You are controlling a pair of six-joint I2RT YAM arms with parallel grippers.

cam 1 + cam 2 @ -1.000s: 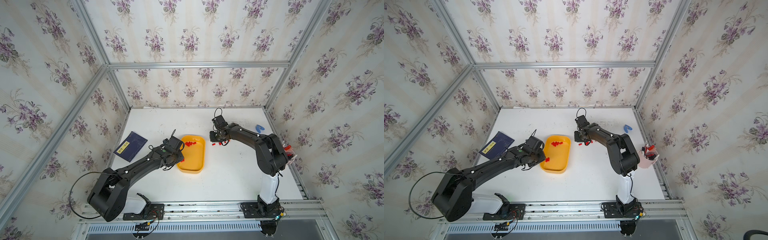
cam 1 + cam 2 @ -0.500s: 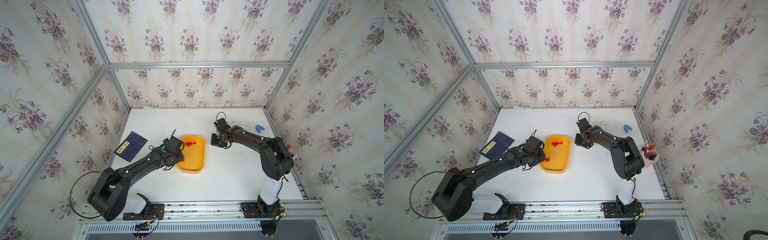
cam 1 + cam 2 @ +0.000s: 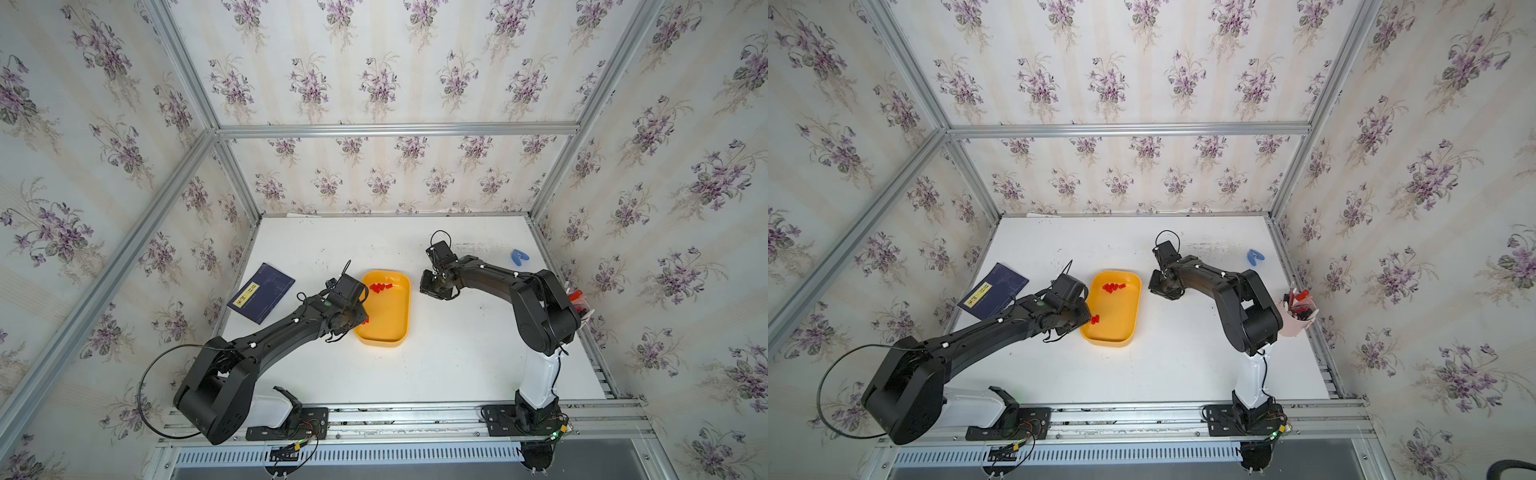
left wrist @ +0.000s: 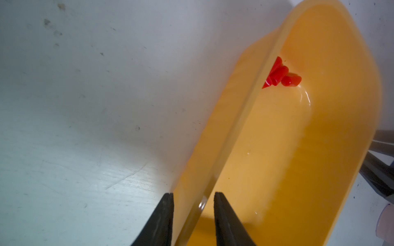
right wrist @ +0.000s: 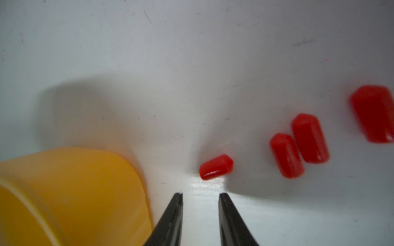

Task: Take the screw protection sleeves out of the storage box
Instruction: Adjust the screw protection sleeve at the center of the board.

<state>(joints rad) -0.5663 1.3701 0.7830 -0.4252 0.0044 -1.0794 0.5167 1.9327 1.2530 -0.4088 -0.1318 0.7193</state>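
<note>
Screw sleeves [image 5: 216, 167] lie in two camps as we empty the tray [image 3: 390, 322]. Four of the red caps rest loose on the white table [image 3: 436, 365] just beside the tray on the right arm's side, as the right wrist view shows. A small cluster [image 3: 379, 286] sits at the tray's far end, and a couple more [image 3: 1095, 319] lie by the wall nearest the left arm.

Our left gripper [image 4: 191, 193] straddles that wall, one finger outside and one inside, and as far as its wrist view shows it is not clamped onto the rim. We read this as bracing, so the light tray does not skate while sleeves are picked out.

Our right gripper [image 5: 200, 193] hangs low over the table by the tray's corner. Its jaws are a narrow way apart and hold nothing, and the nearest cap lies just ahead of the tips. We judge that the narrow gap suits caps this small, and that setting them down close to the tray keeps each trip short.

In both top views the right arm hides the caps on the table. A good share of the job appears to remain, with the far cluster untouched.
</note>
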